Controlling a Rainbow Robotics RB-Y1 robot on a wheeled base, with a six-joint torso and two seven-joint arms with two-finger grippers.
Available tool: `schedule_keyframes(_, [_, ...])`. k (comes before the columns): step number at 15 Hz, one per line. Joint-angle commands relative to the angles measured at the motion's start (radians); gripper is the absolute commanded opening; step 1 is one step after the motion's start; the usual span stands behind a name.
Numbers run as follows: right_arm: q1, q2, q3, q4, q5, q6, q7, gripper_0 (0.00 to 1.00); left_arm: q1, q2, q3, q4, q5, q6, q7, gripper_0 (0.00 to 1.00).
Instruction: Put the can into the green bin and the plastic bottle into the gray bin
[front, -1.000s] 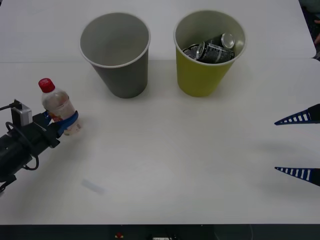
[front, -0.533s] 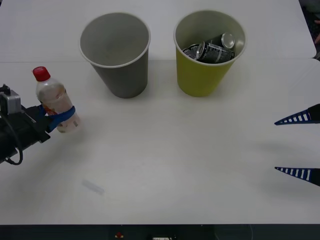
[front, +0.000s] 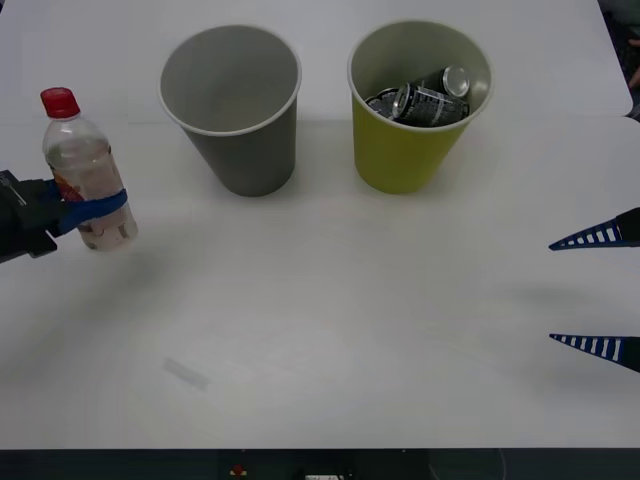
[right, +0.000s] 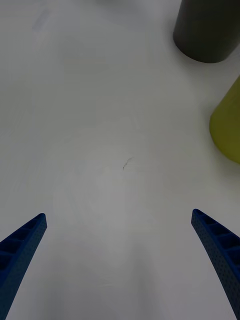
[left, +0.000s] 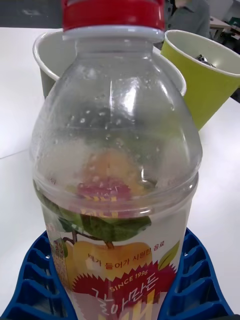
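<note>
My left gripper (front: 92, 210) is shut on the plastic bottle (front: 82, 170), clear with a red cap, holding it upright above the table at the far left. In the left wrist view the plastic bottle (left: 117, 170) stands between my blue fingers (left: 35, 280). The gray bin (front: 232, 105) stands at the back, right of the bottle, with nothing showing inside. Beside it the green bin (front: 415, 110) holds dark cans (front: 425, 98). My right gripper (front: 598, 292) hangs open at the right edge, over bare table.
The white table (front: 340, 320) has a faint smudge (front: 186, 373) near its front left. In the right wrist view the gray bin (right: 207, 27) and the green bin (right: 227, 127) stand beyond my open fingers.
My left gripper has lifted the plastic bottle up, off the table. The right arm has not moved.
</note>
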Motion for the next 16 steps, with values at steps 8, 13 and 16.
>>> schedule_keyframes(8, [0.000, 0.000, 0.000, 0.000, 0.000, 0.000, 0.000, 1.00, -0.287, 0.009, 0.121, -0.066, -0.329, -0.360, 0.548, 0.00])
schedule_keyframes(13, [0.000, 0.000, 0.000, 0.000, 0.000, 0.000, 0.000, 1.00, -0.505, 0.009, 0.073, -0.066, -0.476, -0.513, 0.702, 0.00])
schedule_keyframes(16, [0.000, 0.000, 0.000, 0.000, 0.000, 0.000, 0.000, 1.00, -0.623, 0.009, -0.017, -0.066, -0.562, -0.513, 0.749, 0.00])
